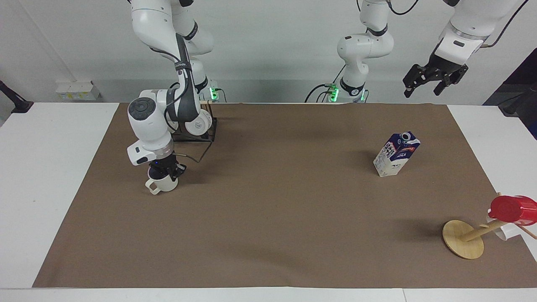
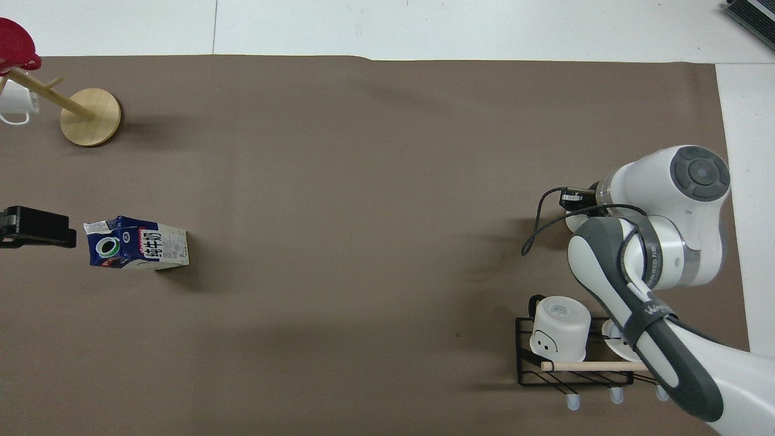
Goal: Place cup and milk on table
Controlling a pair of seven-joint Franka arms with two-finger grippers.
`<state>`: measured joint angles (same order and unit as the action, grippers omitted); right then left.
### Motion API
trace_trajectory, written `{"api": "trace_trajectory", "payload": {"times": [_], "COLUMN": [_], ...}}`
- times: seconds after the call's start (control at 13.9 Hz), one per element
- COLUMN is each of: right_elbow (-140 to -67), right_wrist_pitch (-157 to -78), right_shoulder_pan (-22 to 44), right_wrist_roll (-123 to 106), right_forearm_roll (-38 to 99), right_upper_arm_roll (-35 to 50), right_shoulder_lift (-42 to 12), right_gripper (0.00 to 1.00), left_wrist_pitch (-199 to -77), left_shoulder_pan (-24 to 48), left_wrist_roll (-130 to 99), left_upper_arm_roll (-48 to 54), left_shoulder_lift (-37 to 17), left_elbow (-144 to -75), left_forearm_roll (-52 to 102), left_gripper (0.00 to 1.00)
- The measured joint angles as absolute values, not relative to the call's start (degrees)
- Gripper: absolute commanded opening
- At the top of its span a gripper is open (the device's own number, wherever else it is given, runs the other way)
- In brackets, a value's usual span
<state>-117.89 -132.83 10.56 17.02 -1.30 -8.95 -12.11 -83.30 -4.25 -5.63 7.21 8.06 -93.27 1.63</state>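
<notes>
The cream-white cup (image 1: 161,184) stands on the brown mat of the table (image 1: 272,218), toward the right arm's end. My right gripper (image 1: 165,171) points straight down onto the cup's rim and is shut on it. In the overhead view the right arm hides all but a sliver of the cup (image 2: 571,221). The milk (image 1: 396,154) stands upright on the mat toward the left arm's end, its blue top and grey spout clear from overhead (image 2: 136,242). My left gripper (image 1: 434,80) hangs open high over the table's edge, holding nothing, and waits.
A black wire rack (image 1: 201,133) with white mugs on it stands on the mat, nearer to the robots than the cup. One upturned mug (image 2: 560,327) shows from overhead. A leaning wooden mug tree (image 1: 463,239) carries a red cup (image 1: 512,208) and a white mug (image 2: 15,104).
</notes>
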Motion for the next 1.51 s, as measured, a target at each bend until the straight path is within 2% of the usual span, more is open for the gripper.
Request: {"api": "trace_trajectory", "payload": {"times": [0.65, 1.51], "right_elbow": [-110.34, -97.4], "right_wrist_pitch": [-126.69, -99.38], "right_shoulder_pan": [10.61, 10.93], "right_wrist_roll": [16.97, 15.62], "right_forearm_roll": [2.05, 1.89], "right_upper_arm_roll": [-8.7, -8.65], "right_shoulder_lift": [-11.81, -2.15], "right_gripper": [0.0, 0.0], "left_wrist_pitch": [-83.63, -83.69], "left_shoulder_pan": [-4.33, -4.38], "left_wrist_roll": [-5.63, -5.63], "left_upper_arm_roll": [7.01, 6.97], "left_shoulder_lift": [8.1, 8.1], "left_elbow": [-93.27, -93.27], "left_forearm_roll": [1.63, 1.63], "left_gripper": [1.0, 1.0]}}
